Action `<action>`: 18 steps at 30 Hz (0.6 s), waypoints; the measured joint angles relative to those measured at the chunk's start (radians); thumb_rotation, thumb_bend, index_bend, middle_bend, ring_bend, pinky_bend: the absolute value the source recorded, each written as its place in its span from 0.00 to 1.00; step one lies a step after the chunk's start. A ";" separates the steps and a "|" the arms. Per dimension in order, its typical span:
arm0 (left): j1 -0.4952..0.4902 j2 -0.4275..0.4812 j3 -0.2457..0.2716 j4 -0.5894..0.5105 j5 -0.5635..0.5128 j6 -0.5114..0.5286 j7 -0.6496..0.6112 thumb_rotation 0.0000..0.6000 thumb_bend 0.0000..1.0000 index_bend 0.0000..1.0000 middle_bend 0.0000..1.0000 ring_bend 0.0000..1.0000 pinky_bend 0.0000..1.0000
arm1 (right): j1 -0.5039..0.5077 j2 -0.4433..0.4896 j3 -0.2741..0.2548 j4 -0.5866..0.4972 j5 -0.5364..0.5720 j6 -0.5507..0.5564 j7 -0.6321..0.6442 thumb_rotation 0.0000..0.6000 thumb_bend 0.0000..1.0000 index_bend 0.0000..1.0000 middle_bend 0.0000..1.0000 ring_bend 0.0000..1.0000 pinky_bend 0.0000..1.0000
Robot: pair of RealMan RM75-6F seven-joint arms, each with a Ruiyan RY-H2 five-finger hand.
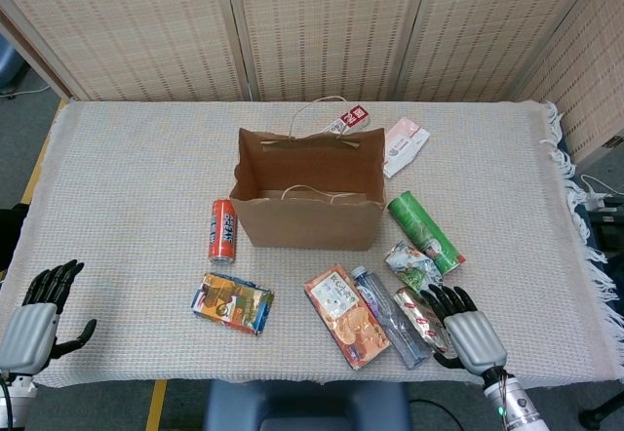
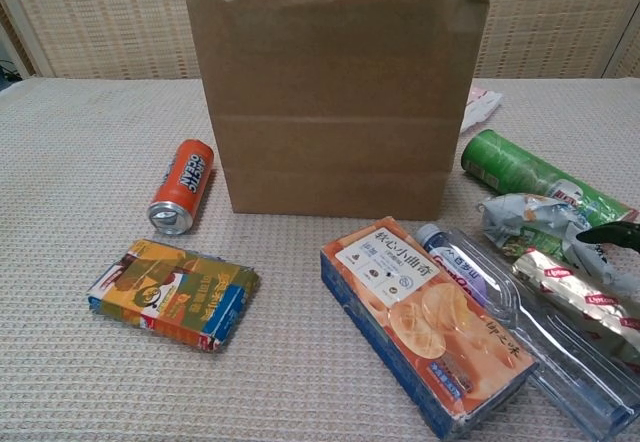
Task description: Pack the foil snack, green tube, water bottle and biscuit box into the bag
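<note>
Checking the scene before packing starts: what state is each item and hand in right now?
paper bag: upright, open, nothing visible inside
green tube: lying flat
water bottle: lying flat
biscuit box: lying flat
foil snack: flat, right hand over it
orange can: on its side
left hand: open, holding nothing

We are looking at a table (image 1: pixel 127 158) wearing a pale woven cloth; woven reed screens (image 1: pixel 322 26) are standing behind it, grey floor (image 1: pixel 24 124) showing beside it.
</note>
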 measured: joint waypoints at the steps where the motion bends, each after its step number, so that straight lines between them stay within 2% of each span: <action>1: 0.000 0.000 0.000 0.000 0.001 0.000 -0.001 1.00 0.33 0.00 0.00 0.00 0.01 | 0.001 -0.003 0.004 0.006 0.006 0.001 -0.007 1.00 0.07 0.00 0.00 0.00 0.00; 10: 0.000 0.001 0.002 -0.002 0.004 0.000 0.000 1.00 0.33 0.00 0.00 0.00 0.01 | 0.012 -0.020 0.044 0.042 0.073 0.021 -0.044 1.00 0.08 0.00 0.00 0.00 0.00; 18: 0.000 0.003 0.002 -0.004 0.003 -0.001 -0.007 1.00 0.33 0.00 0.00 0.00 0.01 | 0.045 -0.093 0.058 0.063 0.100 0.010 -0.146 1.00 0.08 0.00 0.00 0.00 0.02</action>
